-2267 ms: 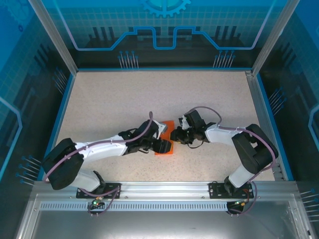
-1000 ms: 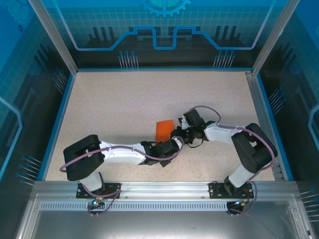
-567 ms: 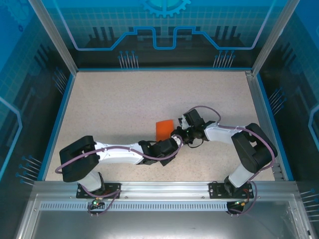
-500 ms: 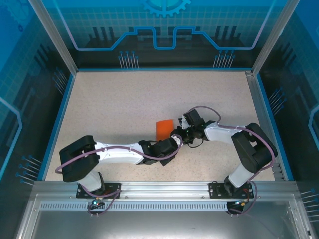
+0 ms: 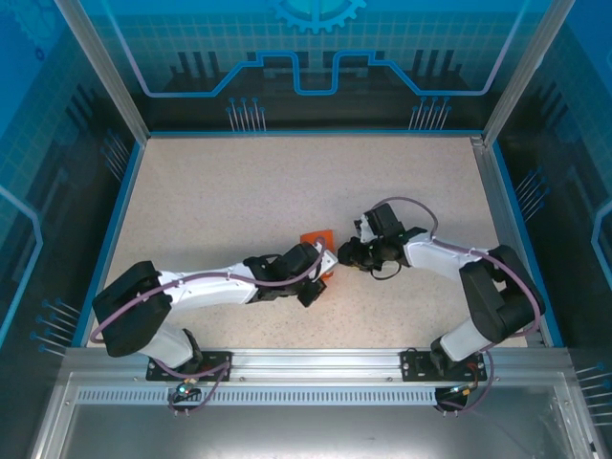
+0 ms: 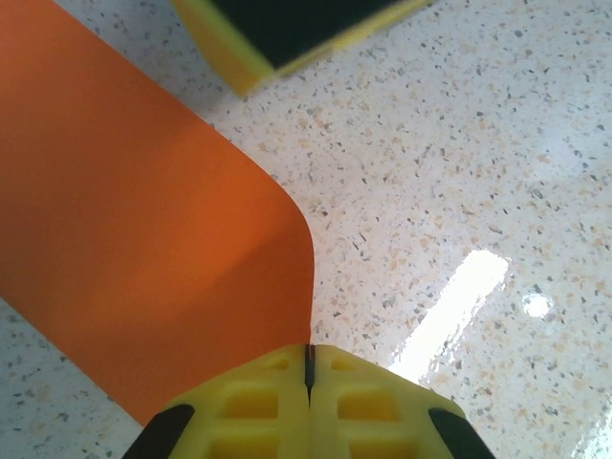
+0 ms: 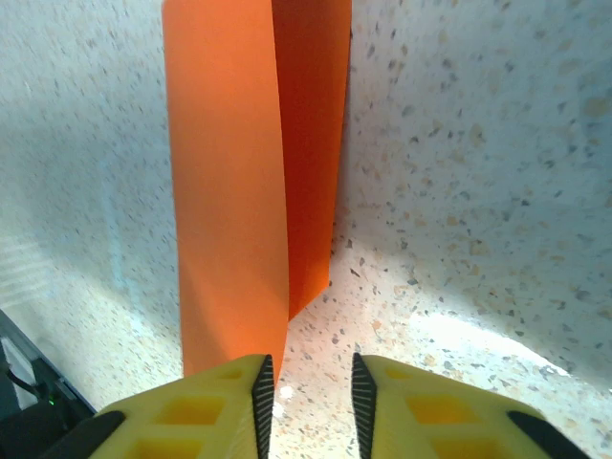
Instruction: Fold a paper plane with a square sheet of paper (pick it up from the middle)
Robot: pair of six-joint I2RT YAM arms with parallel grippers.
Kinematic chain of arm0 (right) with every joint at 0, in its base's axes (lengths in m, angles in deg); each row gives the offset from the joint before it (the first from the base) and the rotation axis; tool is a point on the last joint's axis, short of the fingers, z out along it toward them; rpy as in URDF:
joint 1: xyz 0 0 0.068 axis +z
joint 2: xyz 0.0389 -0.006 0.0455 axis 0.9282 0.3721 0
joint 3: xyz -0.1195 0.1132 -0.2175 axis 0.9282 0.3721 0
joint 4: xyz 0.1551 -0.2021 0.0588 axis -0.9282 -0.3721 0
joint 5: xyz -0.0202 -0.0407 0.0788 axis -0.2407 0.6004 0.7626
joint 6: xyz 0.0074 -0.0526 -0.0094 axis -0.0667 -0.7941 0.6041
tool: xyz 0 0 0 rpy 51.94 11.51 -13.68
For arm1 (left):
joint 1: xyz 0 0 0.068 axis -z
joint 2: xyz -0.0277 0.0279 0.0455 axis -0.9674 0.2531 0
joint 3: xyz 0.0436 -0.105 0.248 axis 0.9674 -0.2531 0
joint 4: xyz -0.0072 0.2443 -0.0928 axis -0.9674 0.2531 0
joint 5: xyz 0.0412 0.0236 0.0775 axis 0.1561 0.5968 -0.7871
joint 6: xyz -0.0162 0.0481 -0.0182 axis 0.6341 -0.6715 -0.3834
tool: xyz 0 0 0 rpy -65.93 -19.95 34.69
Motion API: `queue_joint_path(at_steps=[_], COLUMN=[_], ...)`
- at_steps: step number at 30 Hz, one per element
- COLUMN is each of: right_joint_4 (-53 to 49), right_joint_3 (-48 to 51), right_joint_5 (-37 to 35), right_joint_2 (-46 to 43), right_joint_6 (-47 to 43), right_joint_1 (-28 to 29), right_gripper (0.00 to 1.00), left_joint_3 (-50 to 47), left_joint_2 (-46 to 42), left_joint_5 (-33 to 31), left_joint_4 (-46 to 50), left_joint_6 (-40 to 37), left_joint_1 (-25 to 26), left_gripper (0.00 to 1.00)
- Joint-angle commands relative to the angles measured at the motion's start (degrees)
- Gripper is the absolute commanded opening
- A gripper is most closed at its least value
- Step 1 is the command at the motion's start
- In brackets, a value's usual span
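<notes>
left hand [image 6: 308,361] is pressed shut on the edge of the folded square sheet of paper [image 6: 143,239], which lies mid-surface [image 5: 239,191]. right hand [image 7: 306,387], fingers slightly parted, sits at the sheet's end, seemingly gripping nothing.

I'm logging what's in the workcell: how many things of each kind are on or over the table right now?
Orange paper sheet: 1
Grippers: 2 (left gripper, right gripper)
Total: 3
</notes>
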Motion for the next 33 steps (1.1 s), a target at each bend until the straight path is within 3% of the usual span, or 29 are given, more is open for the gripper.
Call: queue_joint_path(at_steps=[1,4,10,17,26,33], right_joint_4=[-2.68,-3.58,-4.13,-6.82,-9.97,-10.55], right_joint_3=[-4.01,-8.09,-14.07,-16.73,-18.31,-18.77], right_joint_5=[2.37,4.22,6.45,2.17,0.02,-0.27], right_joint_2=[-0.10,3.47,13.17,20.46,24.50,24.74], right_joint_6=[-5.10,-6.71,-8.27,-12.13,-16.57,-16.72], right_joint_1=[-0.34,0.44,1.64,1.96,2.42,2.49], right_gripper=[0.22,0.15,0.14,0.14,0.15,0.15], left_joint_3=[-0.72,-0.46,-0.39,-1.55,1.32,2.30], left_joint_2=[-1.15,-0.58,0.13,-0.08,3.93,6.94], left_joint_5=[6.32,7.64,8.18,10.91,15.04,14.58], left_joint_4=[-0.65,-0.60,-0.92,-1.93,-0.30,-0.06], left_joint_6=[1.35,1.50,2.27,3.84,3.53,4.69], left_joint_1=[-1.33,-2.05,-2.68,-5.25,-10.00,-11.60], left_gripper=[0.00,0.00,0.00,0.00,0.00,0.00])
